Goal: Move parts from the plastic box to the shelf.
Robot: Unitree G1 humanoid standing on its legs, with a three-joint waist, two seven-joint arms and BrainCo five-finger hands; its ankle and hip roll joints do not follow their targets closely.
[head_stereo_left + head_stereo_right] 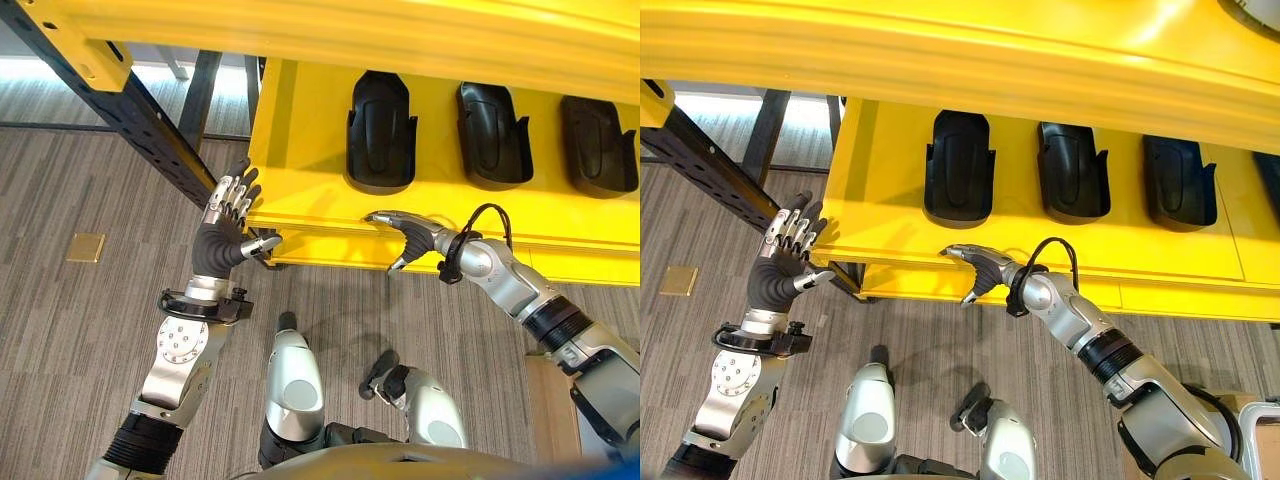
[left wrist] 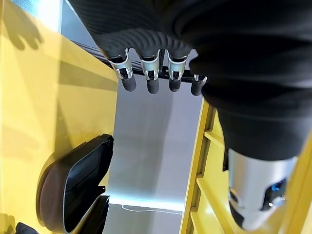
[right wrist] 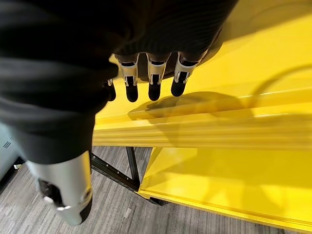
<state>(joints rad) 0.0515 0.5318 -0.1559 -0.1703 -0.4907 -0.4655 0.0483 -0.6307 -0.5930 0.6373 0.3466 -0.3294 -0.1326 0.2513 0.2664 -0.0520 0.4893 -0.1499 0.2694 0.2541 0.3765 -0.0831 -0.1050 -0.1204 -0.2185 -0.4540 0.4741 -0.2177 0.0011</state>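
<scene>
The yellow shelf (image 1: pixel 300 215) is the big thing here. At least four black parts sit on it in a row. The first black part (image 1: pixel 381 132) is nearest the shelf's left end. The second black part (image 1: pixel 493 136) is beside it, and the third black part (image 1: pixel 598 146) is past that one. They do not touch each other.

The left hand (image 1: pixel 226 225) is up at the shelf's left corner. Its fingers are straight and spread, and it holds nothing. The right hand (image 1: pixel 405 232) is over the shelf's front edge, just below the first black part. Its fingers are out and a bit bent. It holds nothing too, and it is not touching a part.

At the lower right corner of the right eye view is a pale box corner (image 1: pixel 1262 428). That may be the plastic box, but I cannot tell what is in it.

The parts look like hard, smooth plastic shells. I think they are stiff and light. They look shiny, so they could slip. They do not look easy to break. A good place to hold one is across its two long sides, near the middle, with the thumb on one side and the fingers on the other.

I can see no words or labels on the parts or the shelf.
</scene>
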